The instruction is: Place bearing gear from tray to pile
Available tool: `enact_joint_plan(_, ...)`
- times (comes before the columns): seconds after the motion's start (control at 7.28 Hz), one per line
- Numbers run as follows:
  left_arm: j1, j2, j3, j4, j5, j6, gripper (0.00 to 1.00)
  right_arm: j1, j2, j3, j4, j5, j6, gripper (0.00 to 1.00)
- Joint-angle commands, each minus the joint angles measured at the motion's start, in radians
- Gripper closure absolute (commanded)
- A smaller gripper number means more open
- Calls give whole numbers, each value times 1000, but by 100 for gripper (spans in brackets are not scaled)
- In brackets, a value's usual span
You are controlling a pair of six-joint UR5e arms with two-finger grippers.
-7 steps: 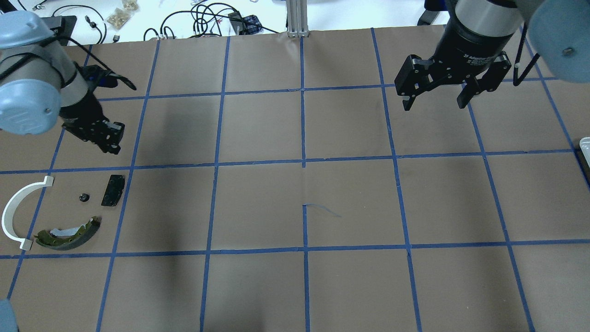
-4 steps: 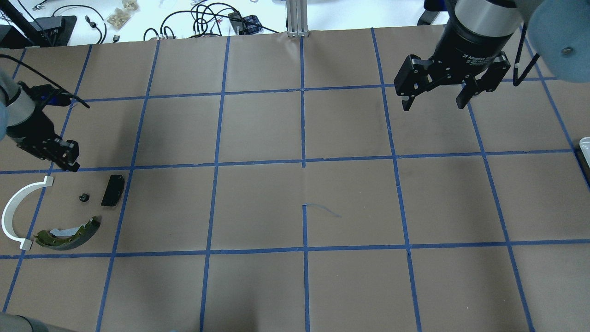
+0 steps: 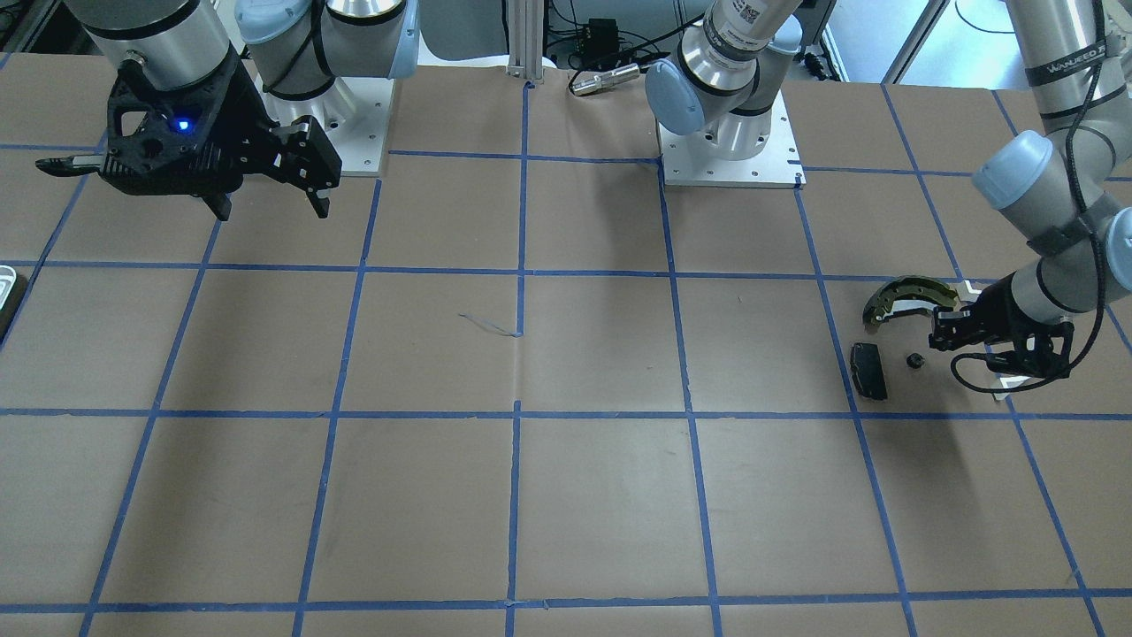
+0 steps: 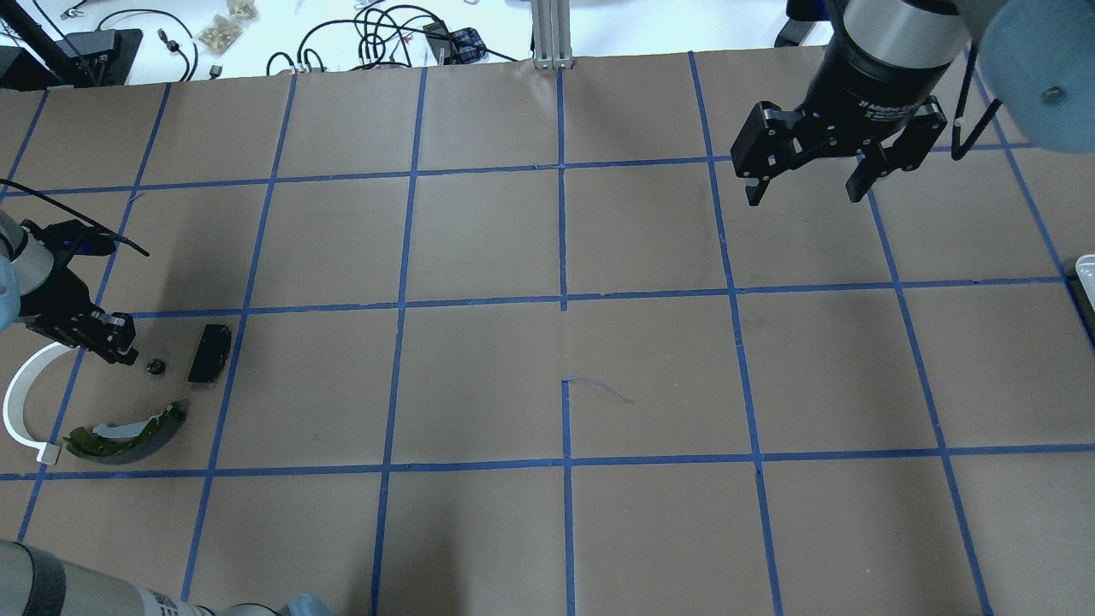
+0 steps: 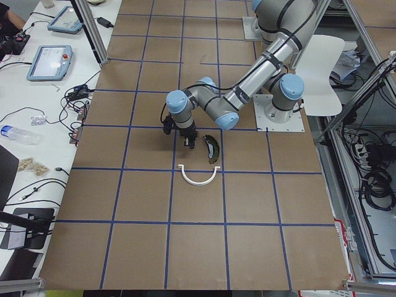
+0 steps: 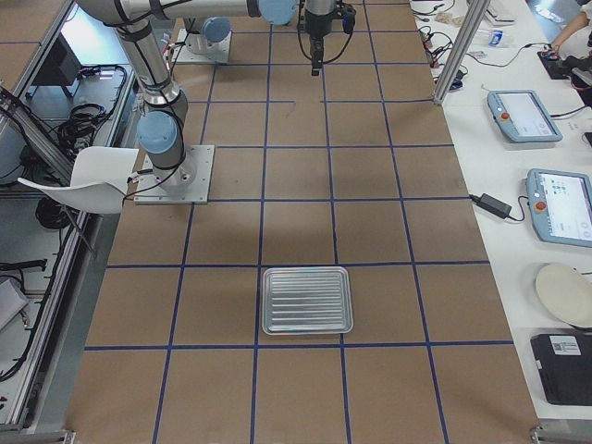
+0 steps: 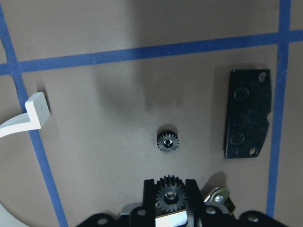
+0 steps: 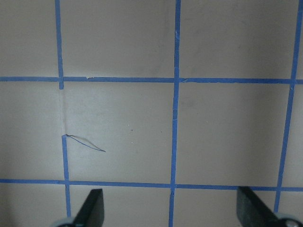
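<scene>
My left gripper is shut on a small black bearing gear, low over the pile. A second gear lies on the paper just ahead of it. Around them are the black pad, the white arc and the olive brake shoe. From overhead, the left gripper hangs just left of the loose gear. The right gripper stands open and empty, high over the far right. The ribbed silver tray sits at the table's right end, with nothing showing in it.
Brown paper with a blue tape grid covers the table. Only a sliver of the tray rim shows overhead at the right edge. Cables and small bags lie beyond the far edge.
The left arm has swung left and toward the near side, down over the pile. The right arm has stayed in place.
</scene>
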Motion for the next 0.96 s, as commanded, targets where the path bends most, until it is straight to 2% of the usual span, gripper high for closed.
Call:
enact_joint_plan(0.0,6,-22,-13,49,1,16,100,0,0,0,0,0,0,0)
enact_joint_plan(0.69,32,-56,-11,62,-1,38,100,0,0,0,2,-1,0,0)
enact_joint_plan(0.82,32,-62,-13,61,-1,39,86,0,0,0,2,-1,-1,0)
